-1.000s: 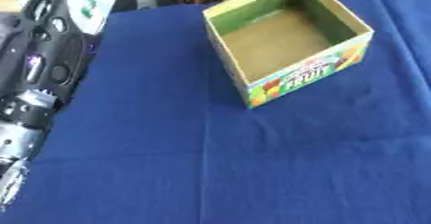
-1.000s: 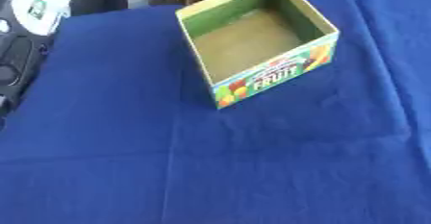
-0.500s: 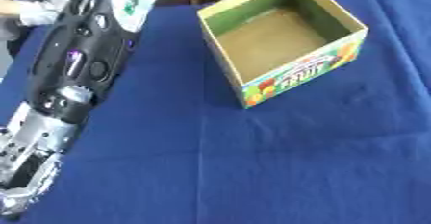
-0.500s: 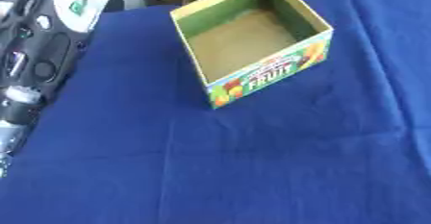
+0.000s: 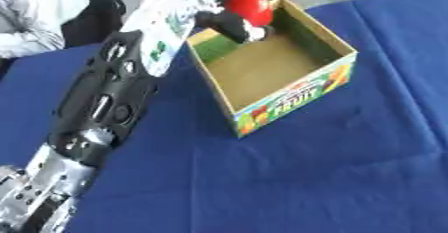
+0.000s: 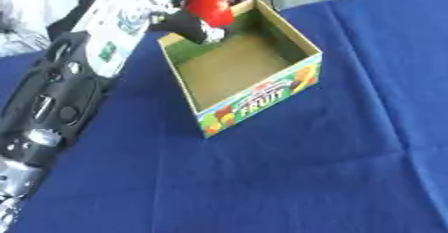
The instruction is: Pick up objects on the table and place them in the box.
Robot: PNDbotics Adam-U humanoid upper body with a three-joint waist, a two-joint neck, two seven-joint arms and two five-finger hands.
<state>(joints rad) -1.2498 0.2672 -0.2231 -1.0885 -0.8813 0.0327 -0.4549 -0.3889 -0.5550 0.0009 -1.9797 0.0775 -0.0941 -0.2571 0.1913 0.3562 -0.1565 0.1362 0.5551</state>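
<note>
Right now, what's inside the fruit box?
The box looks empty: just its bare brown bottom. The left robot hand holds a red thing over the far corner, hiding that bit.

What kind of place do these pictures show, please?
Probably a robot test or demonstration table indoors, not a home. A blue cloth covers the table, on it an open cardboard fruit box. The left hand holds a red object over the box's far corner.
</note>
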